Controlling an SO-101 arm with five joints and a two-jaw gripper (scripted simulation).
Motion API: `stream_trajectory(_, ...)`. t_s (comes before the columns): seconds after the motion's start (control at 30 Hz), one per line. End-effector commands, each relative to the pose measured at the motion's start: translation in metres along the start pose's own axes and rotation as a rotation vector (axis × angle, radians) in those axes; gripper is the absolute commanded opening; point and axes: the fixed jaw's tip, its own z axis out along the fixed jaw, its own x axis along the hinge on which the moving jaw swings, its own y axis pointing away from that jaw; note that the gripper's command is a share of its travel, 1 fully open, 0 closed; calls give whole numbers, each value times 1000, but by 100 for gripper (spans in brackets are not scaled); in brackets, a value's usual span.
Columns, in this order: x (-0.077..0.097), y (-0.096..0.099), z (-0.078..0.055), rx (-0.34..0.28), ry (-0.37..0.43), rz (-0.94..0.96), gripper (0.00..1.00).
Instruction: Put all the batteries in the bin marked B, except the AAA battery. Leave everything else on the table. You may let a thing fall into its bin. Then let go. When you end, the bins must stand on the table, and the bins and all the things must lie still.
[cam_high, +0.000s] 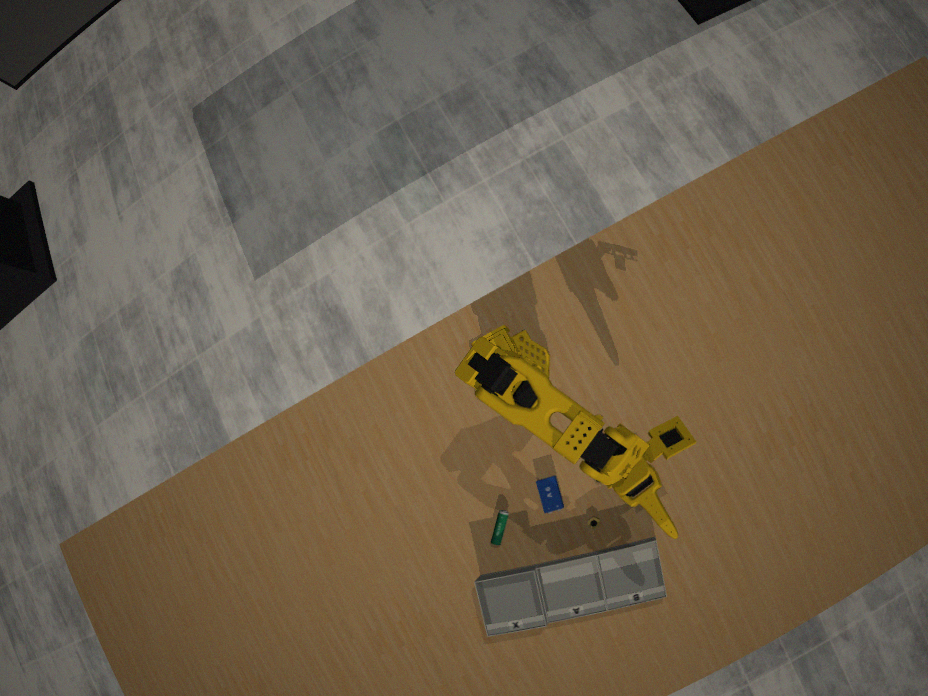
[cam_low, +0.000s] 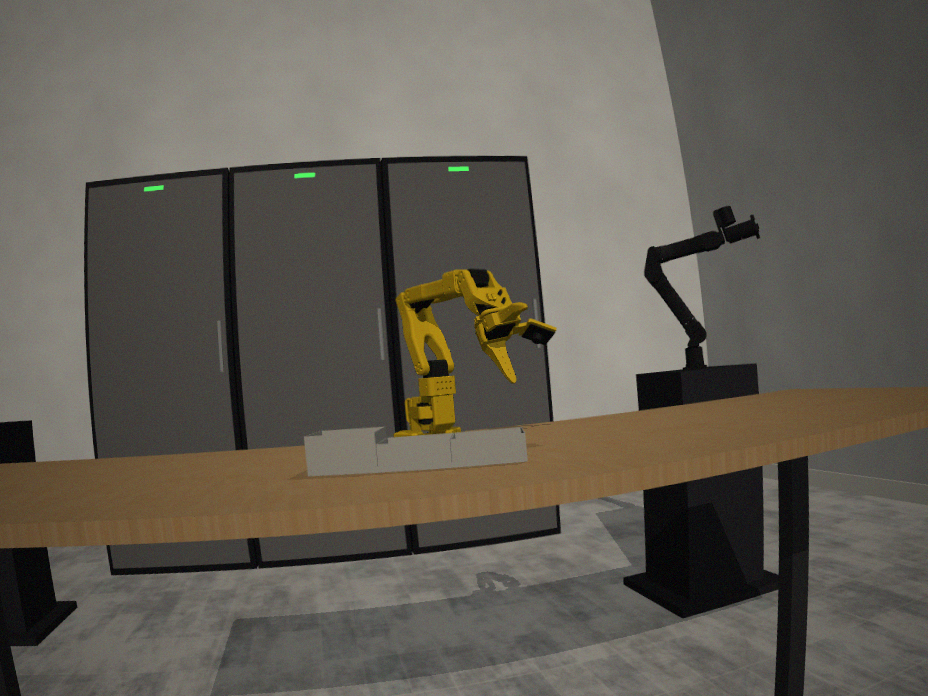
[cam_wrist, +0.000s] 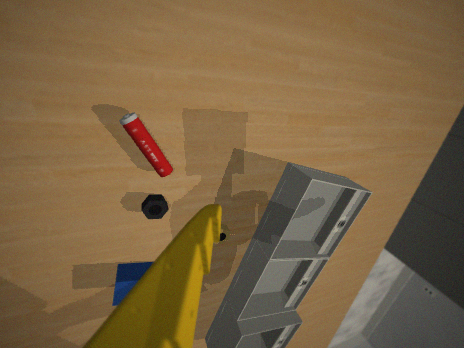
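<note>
My gripper is open and empty. It hangs well above the table, over the spot just behind the right end of the bin row. The row has three grey compartments; the right one carries a mark that looks like B. In the wrist view one yellow finger shows, with a red battery lying on the table beyond it. A green battery and a blue block battery lie left of the gripper. The arm hides the red battery in the top view.
A black nut lies near the red battery. A small dark ring lies just behind the bins. The wooden table ends close in front of the bins. A black camera arm stands on a pedestal at the right.
</note>
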Motion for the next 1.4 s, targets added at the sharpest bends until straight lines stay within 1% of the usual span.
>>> stream_trajectory(0.0,9,-18,-8,39,16,145,78)
stream_trajectory(0.27,37,-42,-13,79,67,472,66)
stream_trajectory(0.33,37,-42,-13,79,67,472,66)
stream_trajectory(0.57,69,-61,-19,129,112,783,55)
stream_trajectory(0.77,101,-72,-25,181,147,1052,45)
stream_trajectory(0.83,111,-75,-28,200,157,1140,42)
stream_trajectory(0.9,111,-75,-28,200,157,1140,42)
stream_trajectory(1.13,148,-80,-36,271,188,1427,31)
stream_trajectory(1.37,181,-79,-44,341,210,1673,22)
